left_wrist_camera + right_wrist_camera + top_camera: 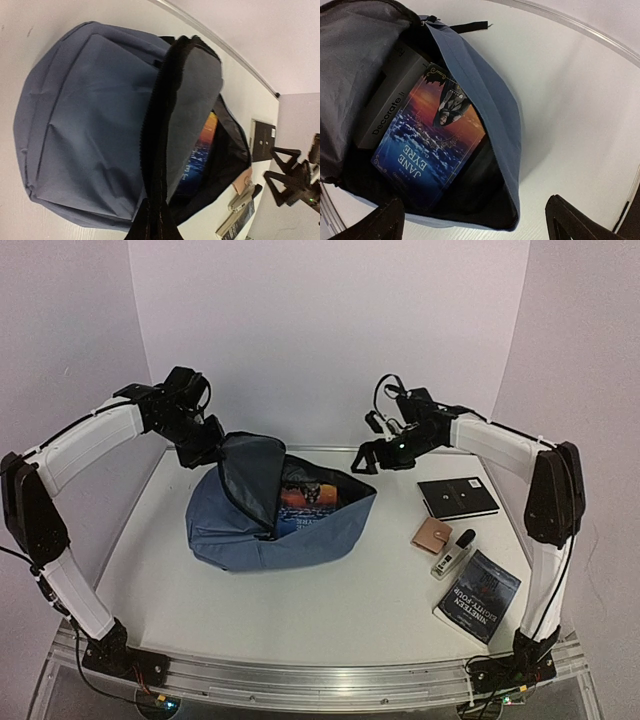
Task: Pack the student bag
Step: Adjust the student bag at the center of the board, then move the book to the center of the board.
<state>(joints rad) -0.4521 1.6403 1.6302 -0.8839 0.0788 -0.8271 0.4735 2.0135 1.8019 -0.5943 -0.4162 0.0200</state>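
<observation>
- Left pincer is clamped tight on the flap edge of the student bag, which lies just to its right and below, mouth open.
- Right pincer is spread wide and holds nothing, with the Jane Eyre book inside the bag beneath it.
- Black notebook and wallet lie to its right.

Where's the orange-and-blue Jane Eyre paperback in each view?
Top external: orange-and-blue Jane Eyre paperback, centre.
Left wrist: paperback, right of centre, a sliver.
Right wrist: paperback, left of centre.
Shared landmark: soft slate-blue fabric backpack holding it, mouth open.
</observation>
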